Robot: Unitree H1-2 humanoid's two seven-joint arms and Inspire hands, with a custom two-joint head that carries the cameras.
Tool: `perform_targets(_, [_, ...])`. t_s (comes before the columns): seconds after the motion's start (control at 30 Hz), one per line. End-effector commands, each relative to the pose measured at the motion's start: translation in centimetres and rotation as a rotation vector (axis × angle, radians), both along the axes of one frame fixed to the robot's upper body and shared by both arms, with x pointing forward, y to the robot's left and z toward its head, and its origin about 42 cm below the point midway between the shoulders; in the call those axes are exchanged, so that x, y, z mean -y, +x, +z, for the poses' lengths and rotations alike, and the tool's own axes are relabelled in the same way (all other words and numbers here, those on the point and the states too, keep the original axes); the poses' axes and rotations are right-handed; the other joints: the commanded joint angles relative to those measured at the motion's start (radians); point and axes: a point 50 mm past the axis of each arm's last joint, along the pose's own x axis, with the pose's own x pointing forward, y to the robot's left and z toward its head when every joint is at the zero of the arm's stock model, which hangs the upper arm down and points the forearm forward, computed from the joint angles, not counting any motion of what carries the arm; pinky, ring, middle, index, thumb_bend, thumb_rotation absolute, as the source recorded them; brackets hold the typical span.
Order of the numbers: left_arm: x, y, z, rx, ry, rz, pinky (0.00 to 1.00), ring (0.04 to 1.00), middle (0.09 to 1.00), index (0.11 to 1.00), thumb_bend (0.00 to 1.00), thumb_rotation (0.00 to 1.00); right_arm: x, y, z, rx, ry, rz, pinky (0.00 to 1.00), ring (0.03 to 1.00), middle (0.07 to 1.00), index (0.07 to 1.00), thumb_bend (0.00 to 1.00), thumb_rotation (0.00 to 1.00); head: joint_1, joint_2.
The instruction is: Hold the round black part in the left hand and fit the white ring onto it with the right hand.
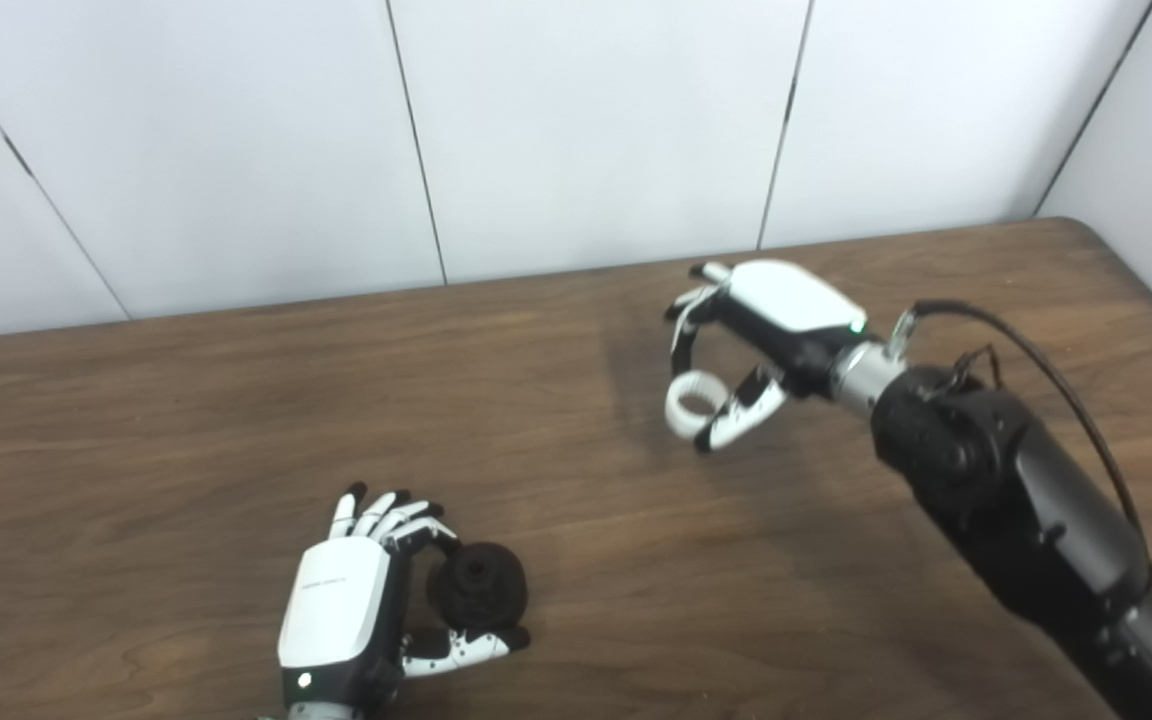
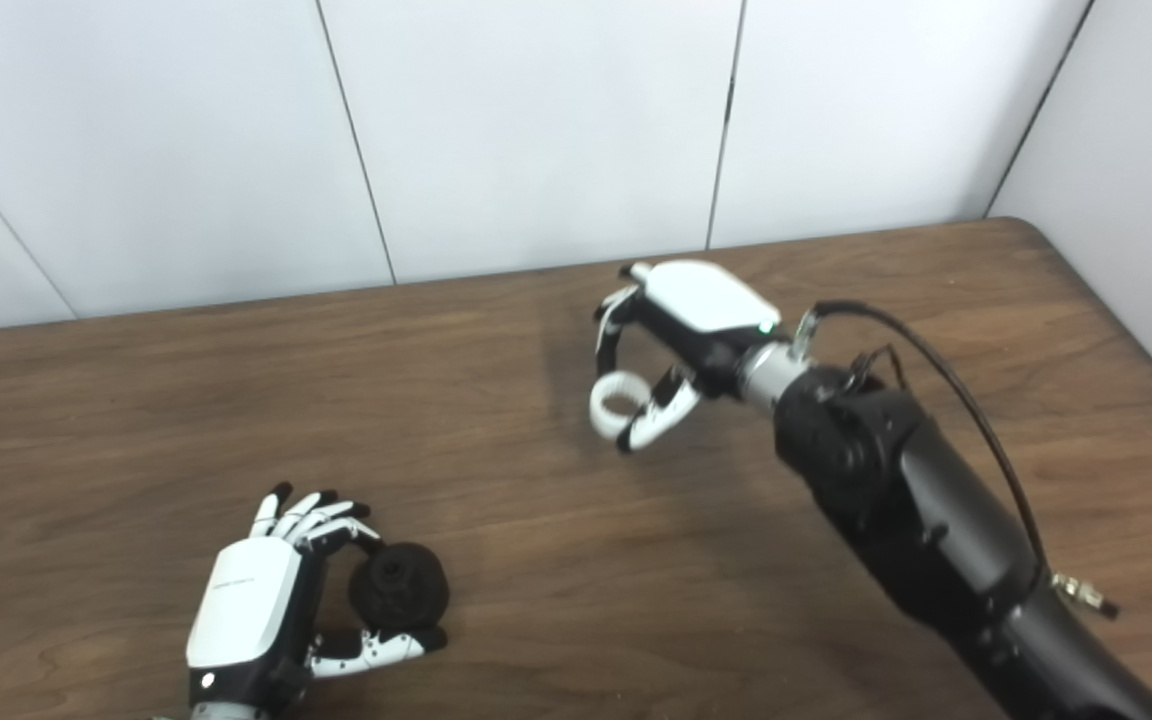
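The round black part [image 1: 479, 585] is near the table's front left, held between the fingers and thumb of my left hand [image 1: 356, 590], which is shut on it; it shows in the right eye view [image 2: 399, 586] too. My right hand [image 1: 751, 335] is raised over the middle-right of the table and pinches the white ring [image 1: 693, 400] between fingers and thumb. The ring [image 2: 619, 400] is well apart from the black part, up and to the right of it.
The brown wooden table [image 1: 186, 420] runs to a white panelled wall [image 1: 586, 120] at the back. My right arm [image 1: 1026, 510] crosses the table's right side with a black cable [image 1: 1056, 380] looped above it.
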Motion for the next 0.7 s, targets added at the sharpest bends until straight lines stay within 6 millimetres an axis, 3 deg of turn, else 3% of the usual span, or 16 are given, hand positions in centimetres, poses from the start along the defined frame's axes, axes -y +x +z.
perform_targets(0.0, [0.5,0.4,0.2,0.015,0.013,-0.011,1.00,0.884,0.779,0.482,0.52,0.05,-1.0,-0.6,1.9,0.090,0.004,0.051,1.00,0.981,0.824,0.482,0.53,0.14,0.004,0.002])
perform_targets(0.3, [1.6,0.7,0.3,0.009,0.018,-0.011,1.00,0.887,0.782,0.483,0.52,0.05,-4.2,-3.0,1.3,0.074,0.029,0.162,1.00,0.996,0.848,0.482,0.53,0.14,0.048,0.011])
perform_targets(0.67, [2.9,0.8,0.2,0.011,0.023,-0.016,1.00,0.887,0.784,0.482,0.52,0.06,-6.7,-3.8,1.4,0.079,0.073,0.230,1.00,0.997,0.851,0.483,0.53,0.14,0.097,0.021])
